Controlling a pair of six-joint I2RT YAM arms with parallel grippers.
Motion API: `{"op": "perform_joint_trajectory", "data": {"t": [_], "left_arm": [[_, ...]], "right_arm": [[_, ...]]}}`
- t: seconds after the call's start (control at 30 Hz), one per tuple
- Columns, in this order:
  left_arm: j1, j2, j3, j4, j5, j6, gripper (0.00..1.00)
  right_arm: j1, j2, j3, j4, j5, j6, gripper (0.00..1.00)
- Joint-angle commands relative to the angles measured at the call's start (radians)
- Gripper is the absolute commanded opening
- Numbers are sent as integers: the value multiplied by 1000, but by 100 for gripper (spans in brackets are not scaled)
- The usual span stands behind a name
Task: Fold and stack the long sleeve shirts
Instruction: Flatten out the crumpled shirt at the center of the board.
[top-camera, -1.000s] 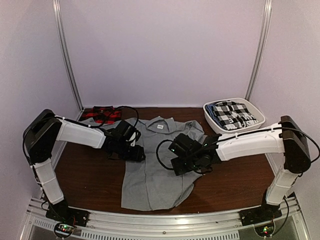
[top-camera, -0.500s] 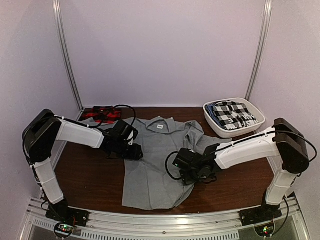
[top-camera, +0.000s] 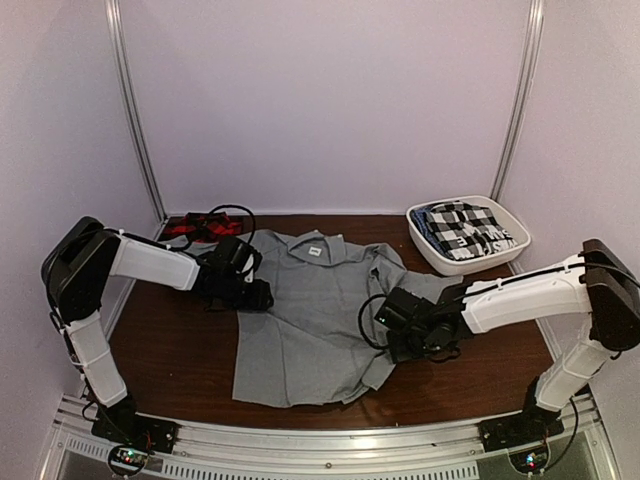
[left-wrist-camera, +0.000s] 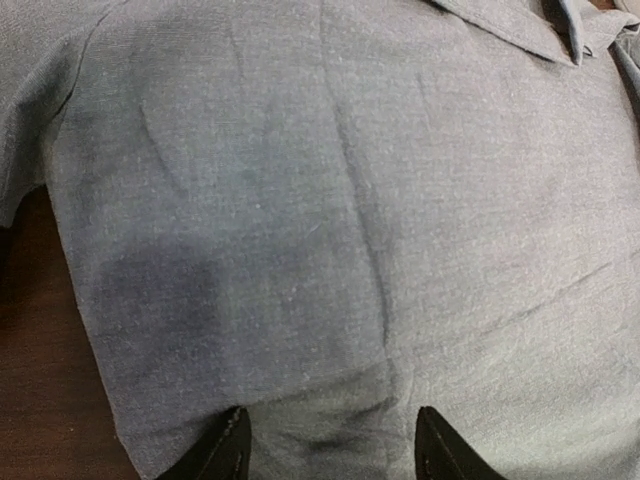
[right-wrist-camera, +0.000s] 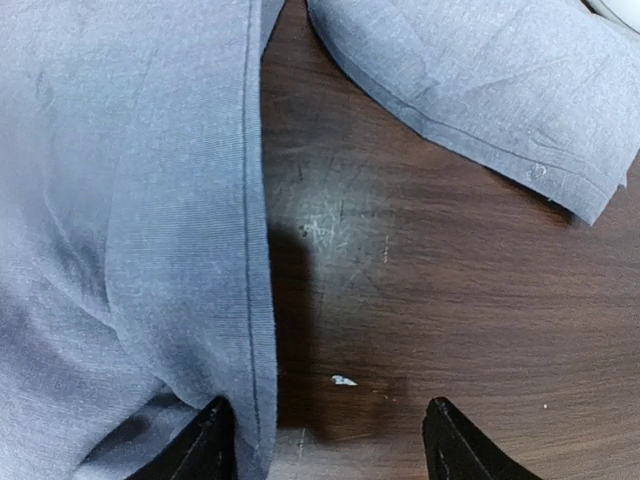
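The light grey shirt (top-camera: 310, 315) lies spread flat on the brown table, collar toward the back. The red-and-black plaid shirt (top-camera: 195, 227) is bunched at the back left corner. My left gripper (top-camera: 255, 293) is open at the grey shirt's left side; in the left wrist view the grey cloth (left-wrist-camera: 330, 200) fills the frame and the gripper (left-wrist-camera: 332, 445) rests spread on it. My right gripper (top-camera: 395, 325) is open at the shirt's right edge; in the right wrist view the gripper (right-wrist-camera: 328, 440) spans the hem (right-wrist-camera: 250, 300) and bare table, with a sleeve end (right-wrist-camera: 480, 90) beyond.
A white basket (top-camera: 440, 262) at the back right holds folded black-and-white checked cloth (top-camera: 468, 230). Metal posts stand at the back corners. The table's wood (right-wrist-camera: 430, 300) shows to the right of the shirt. A rail runs along the near edge.
My right gripper slid right, off the shirt's middle to its right edge. My left gripper shifted slightly back and left. The shirt's lower part moved a little left.
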Motion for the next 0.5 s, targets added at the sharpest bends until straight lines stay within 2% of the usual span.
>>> {"op": "perform_joint_trajectory", "data": {"t": [0.0,0.47], "left_arm": [[24,15,-23,-73,-27,18,58],[23,14,-8,-70,22,14,57]], "right_arm": [[-6,-50,4,-21,-6,-21,64],[140,-77,-52,215,-230,87,66]]}}
